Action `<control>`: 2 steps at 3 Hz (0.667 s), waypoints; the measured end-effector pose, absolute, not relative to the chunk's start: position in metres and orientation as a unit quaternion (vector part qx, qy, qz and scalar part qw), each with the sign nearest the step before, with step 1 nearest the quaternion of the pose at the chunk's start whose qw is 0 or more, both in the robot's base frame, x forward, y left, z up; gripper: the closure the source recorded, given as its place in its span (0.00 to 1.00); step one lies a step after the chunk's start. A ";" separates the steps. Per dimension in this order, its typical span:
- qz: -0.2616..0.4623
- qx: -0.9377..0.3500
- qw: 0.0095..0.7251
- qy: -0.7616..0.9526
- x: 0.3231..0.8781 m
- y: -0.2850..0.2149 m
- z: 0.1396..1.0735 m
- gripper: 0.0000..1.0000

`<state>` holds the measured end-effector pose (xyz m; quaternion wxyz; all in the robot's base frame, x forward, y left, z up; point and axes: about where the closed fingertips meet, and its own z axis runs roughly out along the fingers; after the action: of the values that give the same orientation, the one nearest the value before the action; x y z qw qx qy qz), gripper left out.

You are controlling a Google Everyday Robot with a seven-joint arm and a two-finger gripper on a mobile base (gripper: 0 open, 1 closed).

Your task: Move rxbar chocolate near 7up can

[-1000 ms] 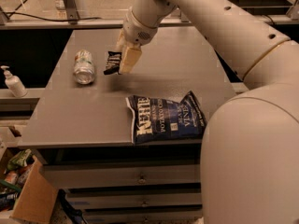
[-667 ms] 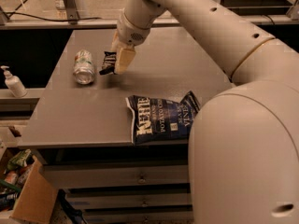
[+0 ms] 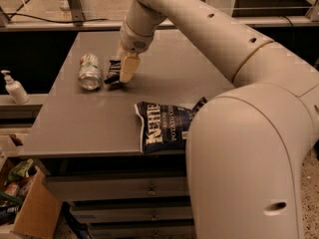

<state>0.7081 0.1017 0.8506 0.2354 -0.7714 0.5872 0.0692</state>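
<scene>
Between the jaws of the gripper (image 3: 120,78), low over the grey table (image 3: 75,128), we see the rxbar chocolate (image 3: 112,72) — a small dark bar with pale lettering, held on edge and tilted. Its lower end is at or just off the tabletop; we cannot tell whether it touches. The jaws are clamped on it: one pale finger (image 3: 128,67) lies against its picture-right face, and the other is hidden behind the wrapper.

Just beside the jaws, on their picture-left side, the 7up can (image 3: 89,71) lies on its side, its silver end toward us and green showing on the label. A narrow strip of table shows between can and bar, so we call them near but apart.

Above the jaws the arm (image 3: 219,39) drops steeply — its wrist leans down and slightly toward picture-left, so the gripper points at the tabletop. From the wrist the pale link climbs to the top of the view, slants down to the right and joins the bulky segment filling the lower right.

Nearer us than the jaws and to their picture-right, a dark-blue chip bag (image 3: 167,126) lies flat at the table's front edge, partly hidden by that bulky segment. Well to the picture-left of the jaws, off the table, a white pump bottle (image 3: 14,87) stands on a lower ledge. Below the table front are drawers (image 3: 124,188), and a cardboard box (image 3: 31,214) sits at the lower left.
</scene>
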 end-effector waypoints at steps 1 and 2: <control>0.069 -0.774 0.220 0.590 0.707 0.104 0.838 0.82; 0.072 -0.778 0.207 0.589 0.703 0.107 0.830 0.59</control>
<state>0.7026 0.1071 0.8298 0.2069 -0.7776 0.5894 0.0721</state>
